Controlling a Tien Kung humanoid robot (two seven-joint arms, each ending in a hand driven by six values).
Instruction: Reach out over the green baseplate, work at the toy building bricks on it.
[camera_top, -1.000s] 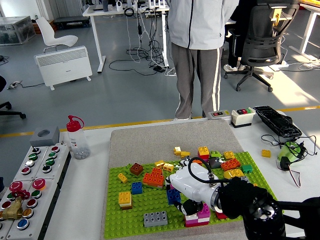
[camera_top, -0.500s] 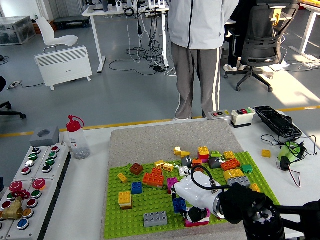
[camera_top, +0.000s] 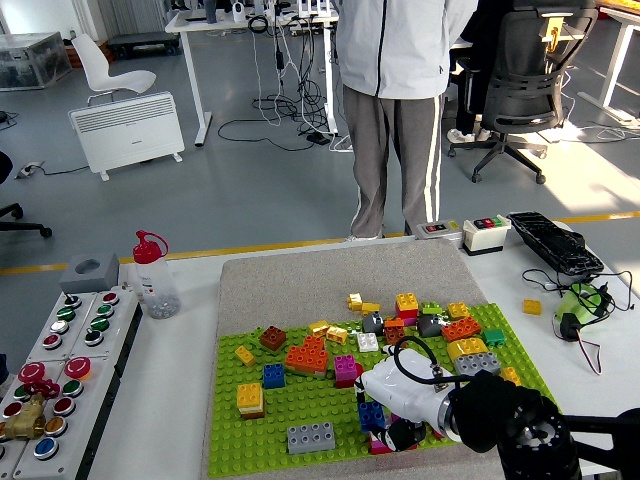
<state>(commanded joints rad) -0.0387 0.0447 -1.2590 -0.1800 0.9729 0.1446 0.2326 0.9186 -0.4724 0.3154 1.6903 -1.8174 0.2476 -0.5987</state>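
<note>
The green baseplate lies on a grey mat and carries several loose toy bricks in orange, yellow, red, grey and blue. My right hand, white-shelled on a black arm, reaches in from the lower right over the plate's front edge. Its fingers curl down around a blue brick, and a magenta brick lies just beneath them. Another magenta brick stands free to the hand's upper left, and a grey brick sits to its left. My left arm is out of view.
A person in grey trousers stands at the far side, hands out of view. A button panel and a red-capped bottle sit on the left. A switch box, black tray, yellow brick and cabled green part are on the right.
My right hand has drawn back toward the lower right along the plate's front. The blue brick has shifted with it, and the magenta brick behind it is now uncovered.
</note>
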